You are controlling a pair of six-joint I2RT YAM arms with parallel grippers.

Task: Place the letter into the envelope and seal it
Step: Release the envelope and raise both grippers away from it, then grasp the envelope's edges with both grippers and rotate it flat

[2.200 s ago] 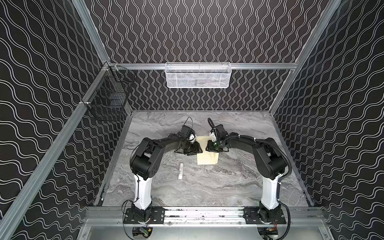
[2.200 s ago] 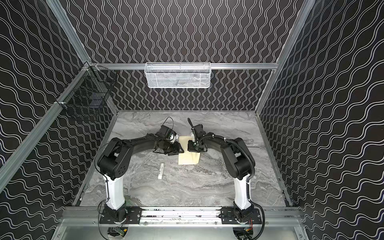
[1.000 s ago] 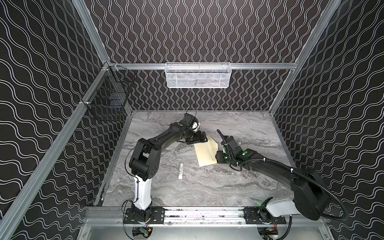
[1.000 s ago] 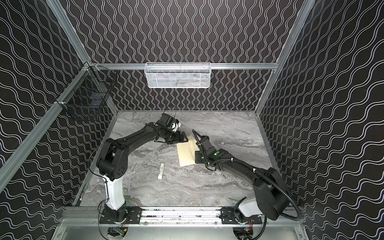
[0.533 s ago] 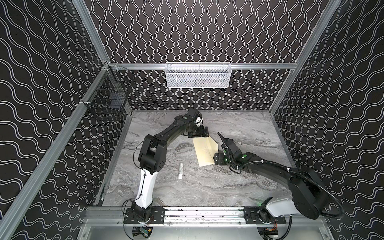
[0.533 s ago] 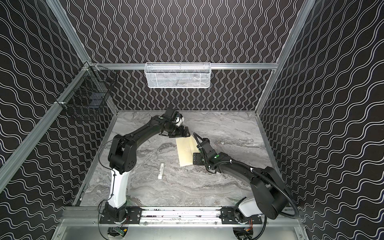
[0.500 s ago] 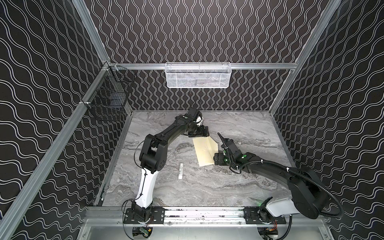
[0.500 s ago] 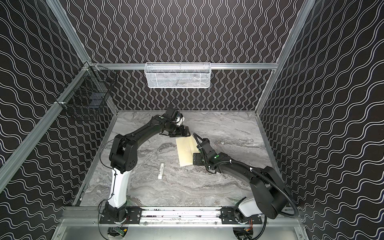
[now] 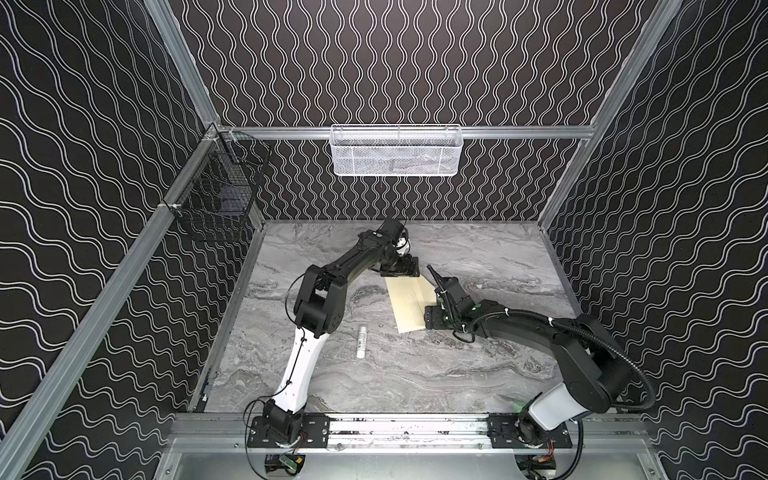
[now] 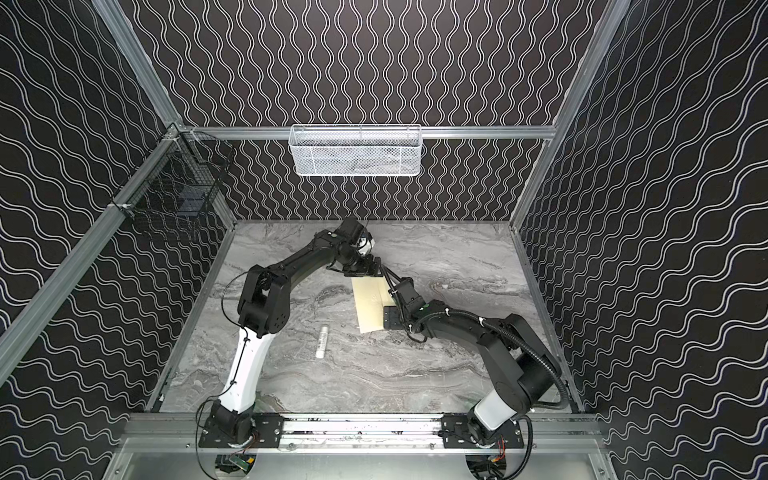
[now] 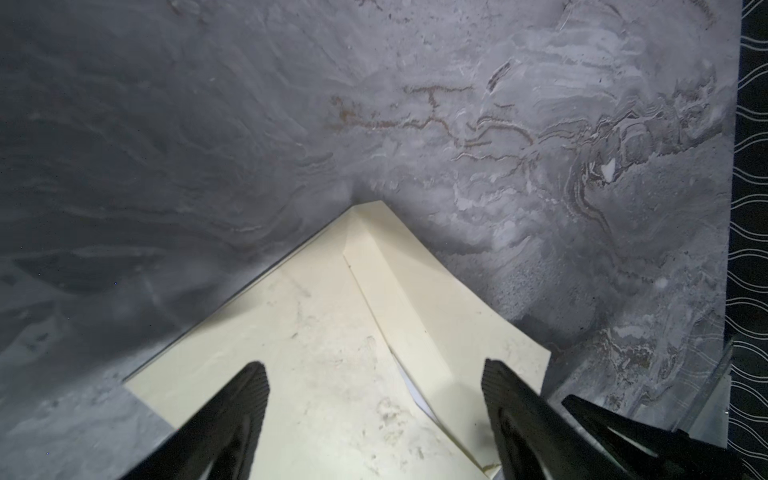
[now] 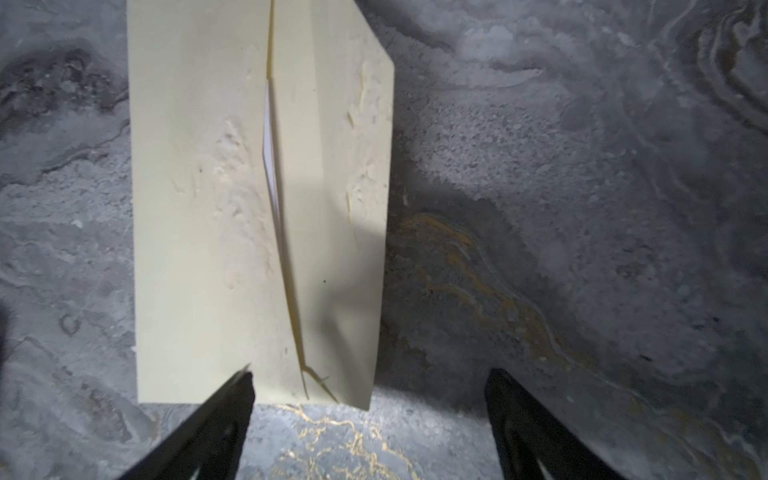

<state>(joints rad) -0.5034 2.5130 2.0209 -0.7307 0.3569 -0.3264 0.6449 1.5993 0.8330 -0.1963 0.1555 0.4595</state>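
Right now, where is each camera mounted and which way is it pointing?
Top views: high in front, both looking down toward the back wall; table, both arms, envelope, white stick show.
Left wrist: on the left arm, looking down past the open left gripper at an envelope corner; two fingers show.
Right wrist: on the right arm, looking along the envelope past the open right gripper; two fingers show.
Shared: both wrist views show the envelope flap with a sliver of the letter under it.
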